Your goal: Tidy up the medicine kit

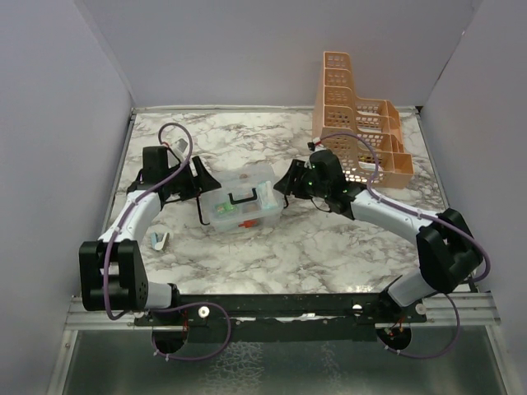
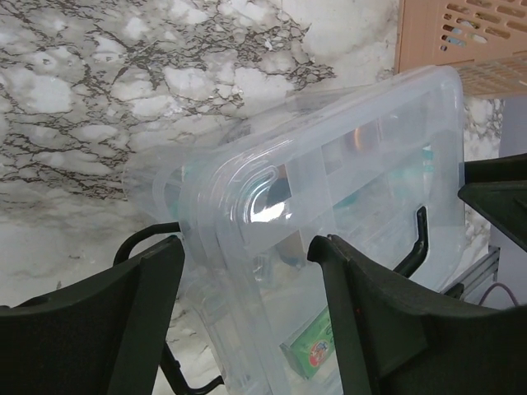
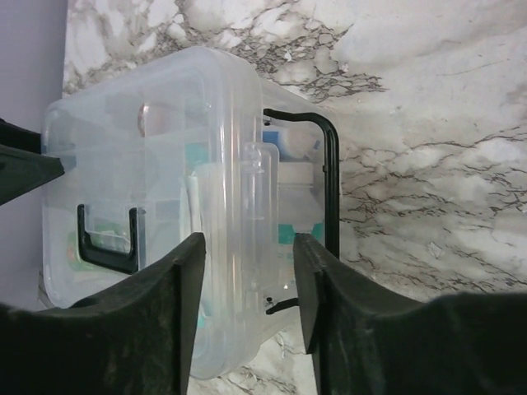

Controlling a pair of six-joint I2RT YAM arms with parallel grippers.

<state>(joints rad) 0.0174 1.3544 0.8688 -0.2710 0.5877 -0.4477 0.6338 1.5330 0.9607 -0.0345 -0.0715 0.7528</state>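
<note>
The medicine kit is a clear plastic box (image 1: pixel 243 202) with a lid and black handles, standing mid-table. Inside it I see a green packet (image 2: pixel 313 350) and teal-and-white items. My left gripper (image 1: pixel 202 186) is open at the box's left end; in the left wrist view the gripper (image 2: pixel 247 247) straddles the lid's rounded corner (image 2: pixel 255 193). My right gripper (image 1: pixel 286 183) is open at the box's right end; in the right wrist view the gripper (image 3: pixel 249 243) straddles the clear end wall of the box (image 3: pixel 239 164), next to a black wire handle (image 3: pixel 331 181).
An orange slotted basket (image 1: pixel 358 136) stands at the back right, close behind my right arm. A small white-and-teal packet (image 1: pixel 159 240) lies on the marble table to the front left of the box. Grey walls close in the left, back and right sides.
</note>
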